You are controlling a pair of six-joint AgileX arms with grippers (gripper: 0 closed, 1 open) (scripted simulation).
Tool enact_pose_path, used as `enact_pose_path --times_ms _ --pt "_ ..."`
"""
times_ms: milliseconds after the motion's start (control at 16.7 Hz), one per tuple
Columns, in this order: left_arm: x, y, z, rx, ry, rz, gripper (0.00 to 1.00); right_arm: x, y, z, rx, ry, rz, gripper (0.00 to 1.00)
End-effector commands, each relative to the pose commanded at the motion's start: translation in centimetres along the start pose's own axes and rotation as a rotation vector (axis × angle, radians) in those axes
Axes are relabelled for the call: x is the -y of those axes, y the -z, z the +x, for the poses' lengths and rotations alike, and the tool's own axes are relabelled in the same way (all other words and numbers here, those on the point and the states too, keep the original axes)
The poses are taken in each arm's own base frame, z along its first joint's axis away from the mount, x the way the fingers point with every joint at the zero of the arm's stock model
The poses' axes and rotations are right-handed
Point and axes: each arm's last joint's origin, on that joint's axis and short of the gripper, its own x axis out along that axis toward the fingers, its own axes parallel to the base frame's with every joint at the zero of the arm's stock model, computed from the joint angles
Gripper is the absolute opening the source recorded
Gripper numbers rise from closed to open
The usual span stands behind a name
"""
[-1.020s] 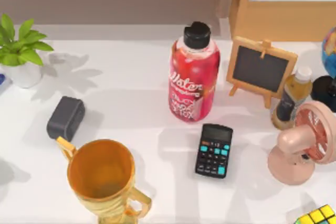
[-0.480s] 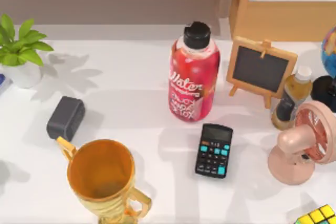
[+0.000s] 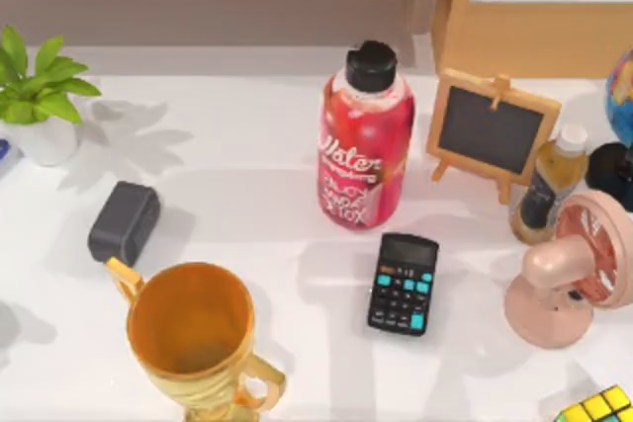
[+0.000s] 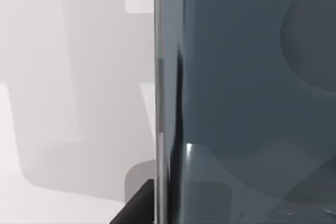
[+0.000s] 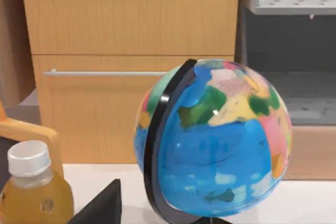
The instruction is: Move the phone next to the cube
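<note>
The cube (image 3: 598, 407), with a black grid and yellow and green stickers, sits at the table's front right corner, cut off by the top view's edge. In the left wrist view a dark glossy slab with a thin shiny edge (image 4: 247, 93) stands very close to the camera; it looks like the phone. A black part of my left gripper (image 4: 136, 208) lies right beside that edge. My right arm is at the table's right side, its wrist camera facing a globe (image 5: 212, 140) and a juice bottle (image 5: 31, 192).
A red drink bottle (image 3: 364, 150) stands mid-table with a black calculator (image 3: 404, 284) in front of it. A gold trophy cup (image 3: 193, 328) and a dark grey box (image 3: 124, 222) are on the left. A small chalkboard (image 3: 492, 130) and a pink fan (image 3: 574, 279) crowd the right.
A faint shadow at the table's left edge has shifted slightly. None of the objects on the table has moved.
</note>
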Motion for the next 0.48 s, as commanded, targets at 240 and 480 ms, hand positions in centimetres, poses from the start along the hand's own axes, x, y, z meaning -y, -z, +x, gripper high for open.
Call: enact_pose_path --times_ms 240,480 --pt "0.00 0.00 0.00 0.000 0.000 0.000 0.00 0.00 0.00 0.00 0.000 0.000 0.000 1.00" --pt "0.00 0.00 0.00 0.000 0.000 0.000 0.00 0.00 0.00 0.00 0.000 0.000 0.000 1.00"
